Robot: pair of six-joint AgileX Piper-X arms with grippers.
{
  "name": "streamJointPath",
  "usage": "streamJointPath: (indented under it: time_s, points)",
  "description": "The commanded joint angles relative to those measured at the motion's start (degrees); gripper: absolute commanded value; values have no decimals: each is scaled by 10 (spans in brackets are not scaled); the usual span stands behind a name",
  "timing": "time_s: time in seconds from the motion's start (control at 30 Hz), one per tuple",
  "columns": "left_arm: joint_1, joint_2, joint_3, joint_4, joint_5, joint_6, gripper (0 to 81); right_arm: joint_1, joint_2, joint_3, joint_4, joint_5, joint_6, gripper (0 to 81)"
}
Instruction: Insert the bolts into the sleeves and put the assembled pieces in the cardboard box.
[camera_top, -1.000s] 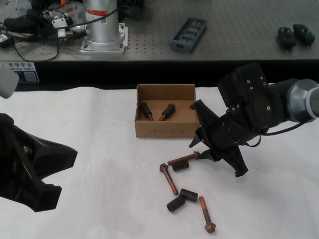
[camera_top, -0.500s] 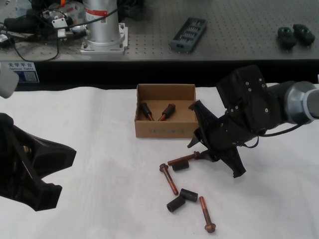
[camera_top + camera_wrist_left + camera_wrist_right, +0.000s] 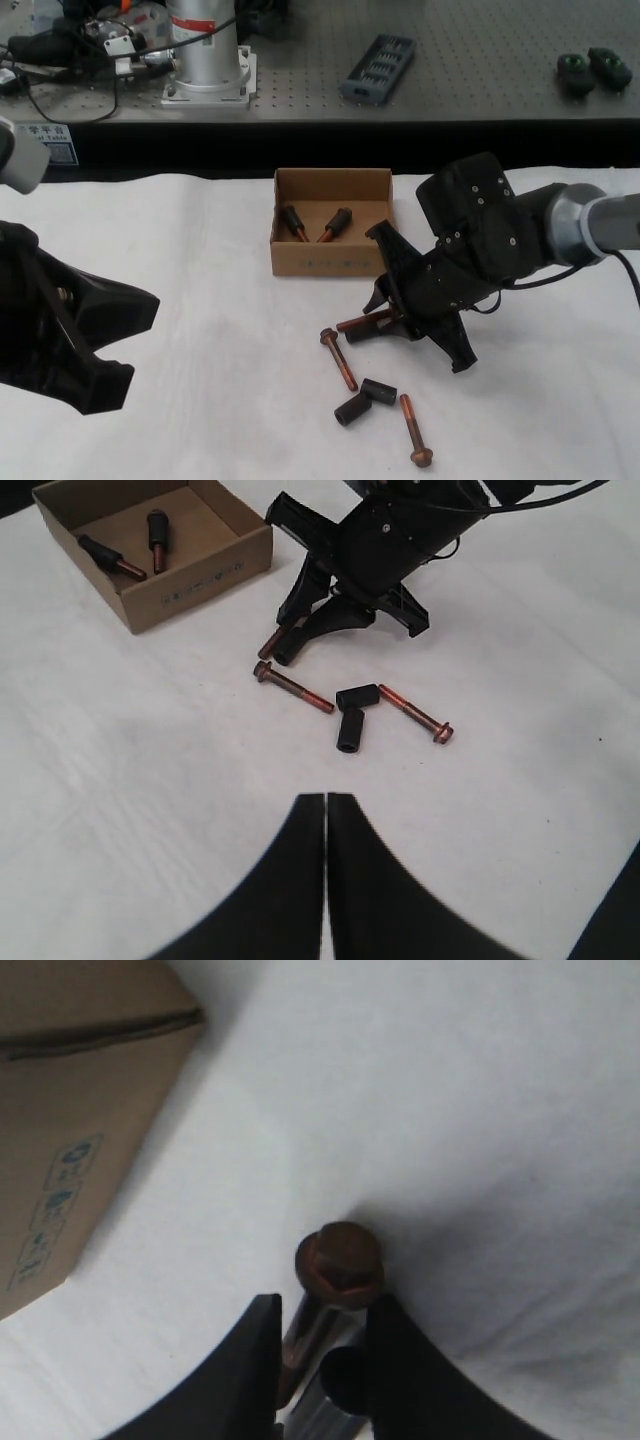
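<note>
The open cardboard box point(image 3: 330, 262) holds two assembled pieces point(image 3: 293, 222) point(image 3: 338, 223). Just in front of it my right gripper point(image 3: 386, 312) is open and tipped down over a copper bolt point(image 3: 338, 1263). The bolt's shaft and a black sleeve point(image 3: 342, 1380) beside it lie between the fingers point(image 3: 400, 1360). Nearer me on the white cloth lie a second bolt point(image 3: 340, 361), two more sleeves point(image 3: 378, 391) point(image 3: 352, 409) and a third bolt point(image 3: 415, 432). My left gripper point(image 3: 326, 805) is shut on nothing, hovering over the cloth at the near left point(image 3: 70, 335).
A white cloth point(image 3: 200, 330) covers the bench. Behind it is a perforated metal table with a silver post point(image 3: 205, 50), cables, a dark ribbed block point(image 3: 377, 66) and two small black parts point(image 3: 592, 70). There is free cloth left of the loose pieces.
My right gripper has moved left and lower, so its fingers now straddle the bolt by the box. The left arm has shifted only slightly.
</note>
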Motion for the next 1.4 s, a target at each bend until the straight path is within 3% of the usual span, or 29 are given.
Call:
streamJointPath:
  time_s: [0.0,0.43,0.53,0.63,0.87,1.0,1.37]
  points:
    - [1,1,0,-6,-7,3,7,1,9,-5,-1,4,1,241]
    - [1,1,0,-8,-7,23,7,1,29,-8,23,17,10,239]
    - [1,1,0,-18,-7,30,7,1,29,-10,26,21,8,178]
    - [1,1,0,-28,-7,30,7,1,29,-10,26,26,3,30]
    - [1,1,0,-32,-7,30,7,0,29,-11,19,20,-9,27]
    - [1,1,0,-32,-7,30,7,-8,23,-10,-15,-10,-63,27]
    - [1,1,0,-32,-7,30,7,-29,-79,-10,-5,-10,-236,27]
